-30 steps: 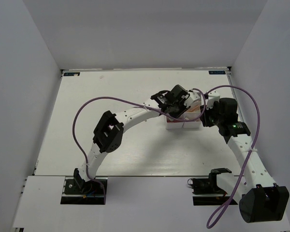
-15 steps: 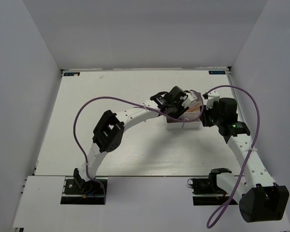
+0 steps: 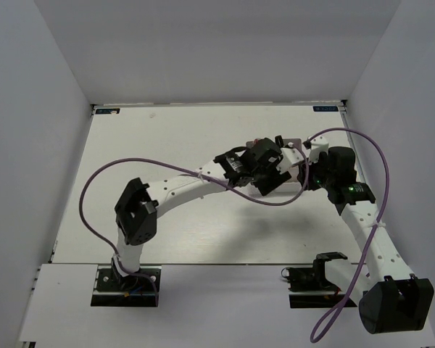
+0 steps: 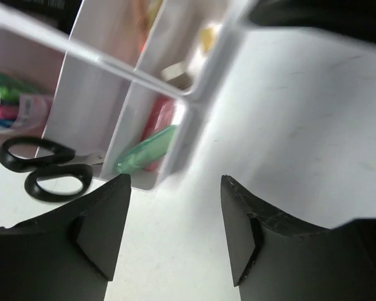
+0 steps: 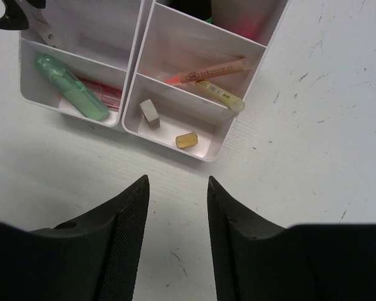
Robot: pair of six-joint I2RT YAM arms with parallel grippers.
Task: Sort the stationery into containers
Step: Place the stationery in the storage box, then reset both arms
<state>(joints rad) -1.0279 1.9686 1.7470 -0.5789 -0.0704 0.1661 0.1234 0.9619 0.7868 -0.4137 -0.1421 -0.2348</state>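
The containers [image 5: 175, 135] are two joined white trays with compartments. In the right wrist view they hold a green capsule eraser [image 5: 72, 94], a pink piece [image 5: 103, 91], a grey eraser [image 5: 149, 114], a small yellow block [image 5: 187, 140] and two pens [image 5: 208, 70]. Black-handled scissors [image 4: 44, 169] lie by the tray's end, blades pointing into it. Highlighters [image 4: 9, 103] fill an end compartment. My left gripper [image 4: 175, 182] hangs open and empty over bare table beside the tray's corner [image 4: 191, 103]. My right gripper [image 5: 177, 182] is open and empty just short of the tray's near wall.
In the top view the left gripper [image 3: 264, 170] covers most of the trays, and the right arm [image 3: 337, 174] stands close on their right. A purple cable [image 3: 203, 172] loops along the left arm. White walls enclose the table [image 3: 167, 138].
The left gripper has opened wider, risen and shifted slightly toward the front. The left arm's elbow has swung down and to the left. The right arm stays put.
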